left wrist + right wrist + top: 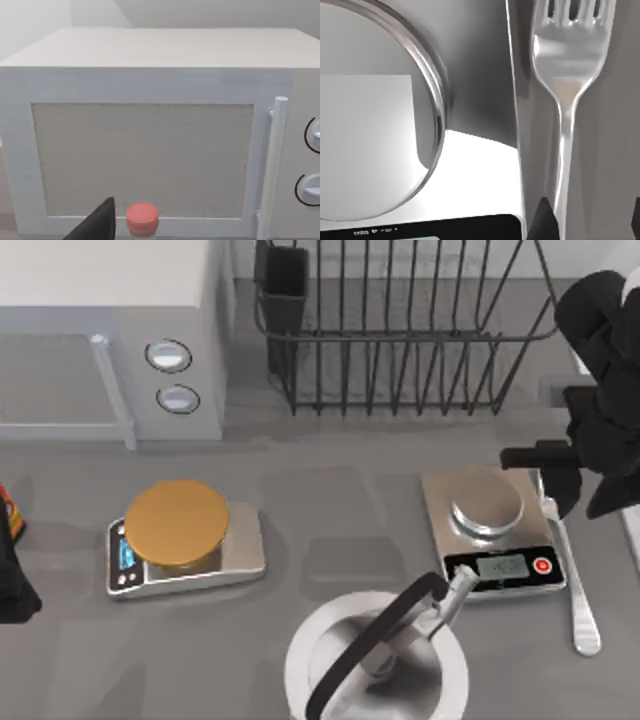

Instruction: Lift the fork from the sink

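Hovering over the fork's (pixel 572 570) tines, the right end effector (pixel 556 480) sits low at the right side of the worktop (pixel 330 540), its fingers (pixel 542 222) spread apart on either side of the handle, gripping nothing. The fork lies flat on the worktop, just beside the silver scale (pixel 490 530). The left end effector (pixel 10 560) waits far off by the microwave (pixel 110 330).

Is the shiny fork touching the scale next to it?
Cannot tell. In the right wrist view the fork lies close beside the kitchen scale, but shadow hides any gap.
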Robot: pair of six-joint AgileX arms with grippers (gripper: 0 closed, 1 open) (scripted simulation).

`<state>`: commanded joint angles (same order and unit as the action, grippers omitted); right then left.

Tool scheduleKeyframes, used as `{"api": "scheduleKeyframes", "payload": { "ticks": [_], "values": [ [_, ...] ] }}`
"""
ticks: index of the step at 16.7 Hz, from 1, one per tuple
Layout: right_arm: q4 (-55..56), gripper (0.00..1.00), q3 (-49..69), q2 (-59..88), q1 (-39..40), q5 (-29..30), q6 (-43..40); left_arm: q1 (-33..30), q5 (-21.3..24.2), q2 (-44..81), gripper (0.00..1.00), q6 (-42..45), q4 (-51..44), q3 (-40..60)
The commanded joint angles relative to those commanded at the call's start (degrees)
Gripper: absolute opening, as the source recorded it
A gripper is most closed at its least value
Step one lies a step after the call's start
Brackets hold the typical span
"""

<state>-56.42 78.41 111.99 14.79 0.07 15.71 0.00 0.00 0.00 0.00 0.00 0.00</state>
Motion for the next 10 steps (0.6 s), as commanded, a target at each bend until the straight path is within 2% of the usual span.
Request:
{"api": "scheduleKeyframes", "payload": {
  "ticks": [5,10],
  "values": [
    [0.0,0.98,0.0,0.0,0.0,0.0,0.0,0.0,0.0,0.0,1.0,0.0,0.0,0.0],
    [0.0,1.0,0.0,0.0,0.0,0.0,0.0,0.0,0.0,0.0,1.0,0.0,0.0,0.0]
  ]
}}
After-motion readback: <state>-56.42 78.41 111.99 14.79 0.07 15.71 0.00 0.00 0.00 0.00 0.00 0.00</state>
